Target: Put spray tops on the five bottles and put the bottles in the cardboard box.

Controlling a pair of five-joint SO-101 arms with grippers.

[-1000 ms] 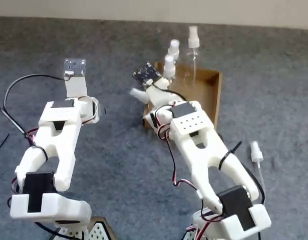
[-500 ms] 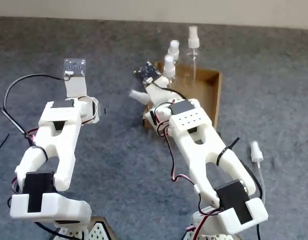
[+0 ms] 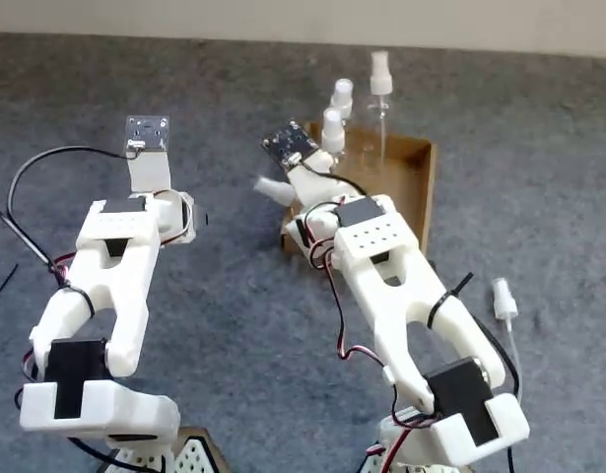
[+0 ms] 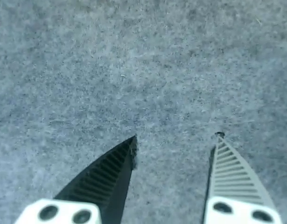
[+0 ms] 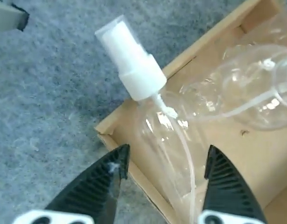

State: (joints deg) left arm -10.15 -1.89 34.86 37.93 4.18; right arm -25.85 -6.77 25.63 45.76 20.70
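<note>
Box (image 3: pixel 422 192) front hidden under right arm (image 3: pixel 401 286) (bottle (image 3: pixel 333 128) base too).

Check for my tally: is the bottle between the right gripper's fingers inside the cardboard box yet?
In: the bottle lies tipped over inside the cardboard box corner, spray top fitted.

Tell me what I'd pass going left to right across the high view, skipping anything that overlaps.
left arm → box → spray top
</note>
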